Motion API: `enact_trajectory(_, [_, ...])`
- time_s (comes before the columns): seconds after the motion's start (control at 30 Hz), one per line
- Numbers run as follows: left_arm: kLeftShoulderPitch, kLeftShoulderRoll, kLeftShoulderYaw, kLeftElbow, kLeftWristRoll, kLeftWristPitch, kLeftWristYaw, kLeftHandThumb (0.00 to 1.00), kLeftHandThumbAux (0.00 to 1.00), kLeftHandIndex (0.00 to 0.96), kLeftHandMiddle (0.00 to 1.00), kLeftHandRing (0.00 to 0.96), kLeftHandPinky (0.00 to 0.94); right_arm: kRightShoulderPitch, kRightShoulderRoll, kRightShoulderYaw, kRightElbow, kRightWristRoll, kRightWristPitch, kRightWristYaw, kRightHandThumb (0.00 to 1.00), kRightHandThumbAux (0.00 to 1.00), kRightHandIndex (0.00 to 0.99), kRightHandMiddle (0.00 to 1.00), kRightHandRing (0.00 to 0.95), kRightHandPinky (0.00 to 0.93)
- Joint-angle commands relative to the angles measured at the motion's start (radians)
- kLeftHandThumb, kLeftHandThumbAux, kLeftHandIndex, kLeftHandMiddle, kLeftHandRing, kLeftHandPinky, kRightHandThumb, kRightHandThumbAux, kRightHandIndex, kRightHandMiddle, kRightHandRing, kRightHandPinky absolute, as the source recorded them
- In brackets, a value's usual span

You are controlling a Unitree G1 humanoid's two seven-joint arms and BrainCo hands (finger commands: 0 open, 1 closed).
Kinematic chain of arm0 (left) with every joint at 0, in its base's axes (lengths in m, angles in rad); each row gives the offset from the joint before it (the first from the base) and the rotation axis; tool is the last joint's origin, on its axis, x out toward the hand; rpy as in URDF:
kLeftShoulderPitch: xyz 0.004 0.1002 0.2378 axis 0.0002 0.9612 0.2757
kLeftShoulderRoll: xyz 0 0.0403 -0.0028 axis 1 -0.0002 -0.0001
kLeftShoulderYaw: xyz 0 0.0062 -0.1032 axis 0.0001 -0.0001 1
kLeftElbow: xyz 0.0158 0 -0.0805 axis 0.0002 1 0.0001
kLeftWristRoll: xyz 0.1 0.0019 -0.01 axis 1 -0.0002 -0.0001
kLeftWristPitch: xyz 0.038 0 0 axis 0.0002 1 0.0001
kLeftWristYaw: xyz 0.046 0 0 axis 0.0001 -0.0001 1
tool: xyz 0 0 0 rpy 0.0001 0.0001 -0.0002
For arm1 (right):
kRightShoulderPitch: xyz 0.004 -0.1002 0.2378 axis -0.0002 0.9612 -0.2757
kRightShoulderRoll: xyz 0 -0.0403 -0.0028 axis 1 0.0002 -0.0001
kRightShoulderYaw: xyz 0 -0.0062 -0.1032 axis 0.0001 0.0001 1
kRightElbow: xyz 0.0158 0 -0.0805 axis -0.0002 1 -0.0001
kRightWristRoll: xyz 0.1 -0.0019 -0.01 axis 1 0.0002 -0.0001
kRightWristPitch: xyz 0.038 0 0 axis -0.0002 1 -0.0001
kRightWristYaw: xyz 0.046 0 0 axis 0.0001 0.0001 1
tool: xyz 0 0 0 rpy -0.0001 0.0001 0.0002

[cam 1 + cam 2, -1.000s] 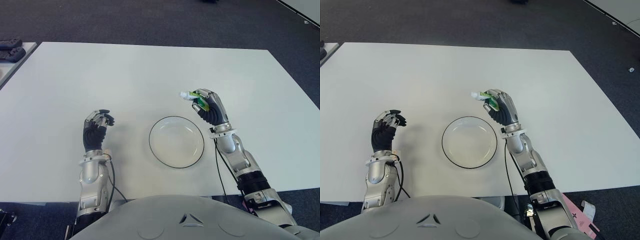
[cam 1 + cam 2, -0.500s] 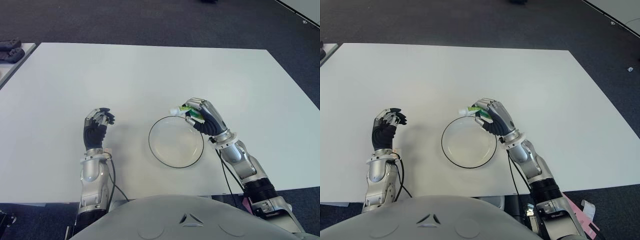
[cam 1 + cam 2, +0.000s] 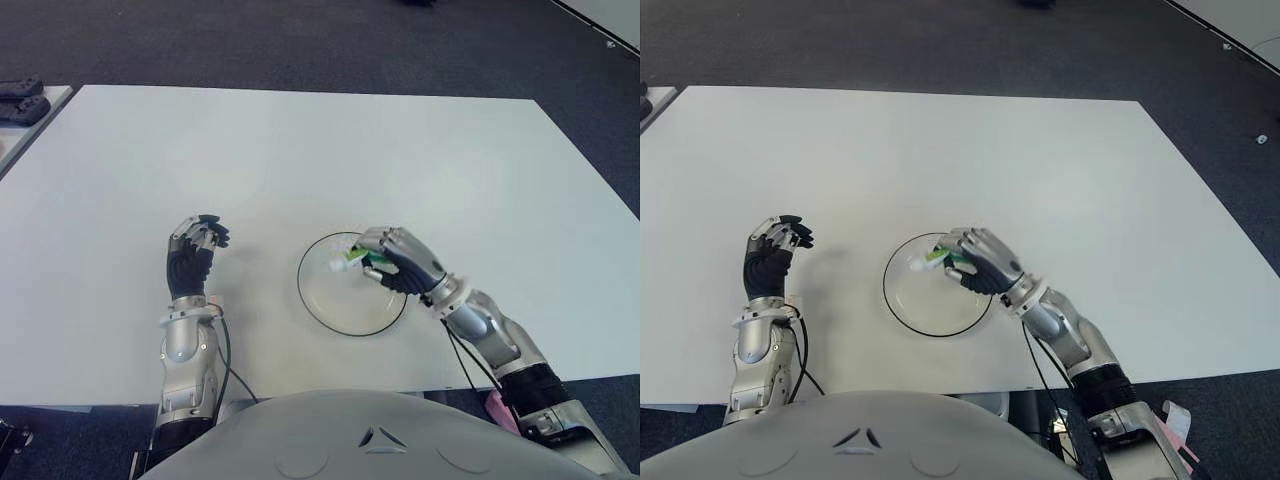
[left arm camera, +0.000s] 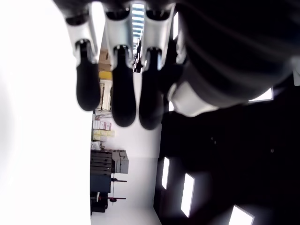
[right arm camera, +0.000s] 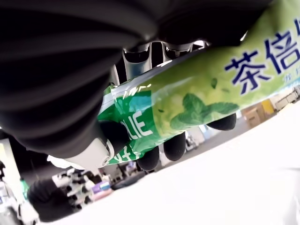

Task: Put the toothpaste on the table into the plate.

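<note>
A: Where is the right robot hand (image 3: pixel 400 264)?

B: Above the plate (image 3: pixel 330 315), fingers wrapped around the green toothpaste (image 3: pixel 355 258).

A: How does the tube lie?

B: Its cap points toward nine o'clock, over the plate's twelve o'clock part. The left robot hand (image 3: pixel 195 250), curled and empty, shows over the tabletop (image 3: pixel 300 150) at nine o'clock.

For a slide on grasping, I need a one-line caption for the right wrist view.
Right hand gripping a green toothpaste tube, fingers curled around it, above the white table.
</note>
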Motion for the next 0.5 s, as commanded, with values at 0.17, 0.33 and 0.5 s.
enact_trajectory(0.17, [0.001, 0.006, 0.008, 0.019, 0.031, 0.025, 0.016, 0.706, 0.718, 0.438, 0.556, 0.549, 0.514, 0.037, 0.006, 0.057, 0.03, -0.091, 0.031, 0.013, 0.719, 0.711, 0.441, 0.892, 0.903, 0.898])
enact_trajectory(0.33, [0.0, 0.005, 0.011, 0.022, 0.044, 0.024, 0.018, 0.706, 0.718, 0.437, 0.559, 0.546, 0.505, 0.045, 0.012, 0.079, 0.046, -0.08, 0.073, 0.066, 0.716, 0.712, 0.441, 0.894, 0.903, 0.896])
enact_trajectory(0.5, [0.002, 0.003, 0.016, 0.022, 0.047, 0.022, 0.014, 0.706, 0.719, 0.437, 0.56, 0.545, 0.507, 0.056, 0.024, 0.097, 0.053, -0.089, 0.126, 0.089, 0.715, 0.713, 0.44, 0.898, 0.905, 0.899])
